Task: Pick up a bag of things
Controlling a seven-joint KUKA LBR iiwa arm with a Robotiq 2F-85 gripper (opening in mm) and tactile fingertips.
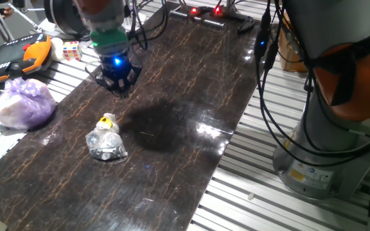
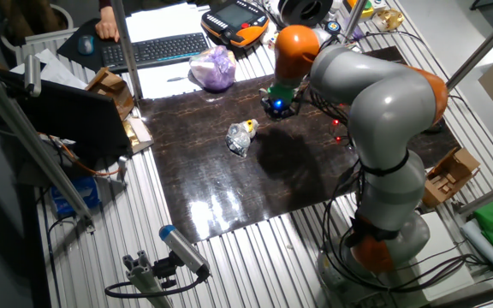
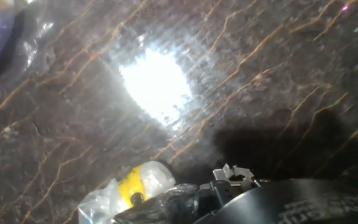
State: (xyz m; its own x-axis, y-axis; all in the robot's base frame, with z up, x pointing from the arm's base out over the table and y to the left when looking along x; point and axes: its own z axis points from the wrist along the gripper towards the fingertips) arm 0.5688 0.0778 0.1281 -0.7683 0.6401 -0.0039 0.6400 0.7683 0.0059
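Work surface: a dark marbled slab (image 1: pixel 172 96) with glare patches, laid on a slatted aluminium table (image 1: pixel 249 192). At the far end sit a keyboard (image 2: pixel 152 50) and an orange teach pendant (image 2: pixel 238 21). The bag of things (image 1: pixel 106 140), clear plastic holding grey shiny contents with a yellow-white tied top, lies on the slab, at 6 o'clock from the gripper (image 1: pixel 115 76) in one fixed view. A larger purple-white bag (image 1: pixel 23 102) rests at its 10 o'clock. The gripper hangs above the slab, carrying nothing; whether its fingers are spread or closed cannot be determined.
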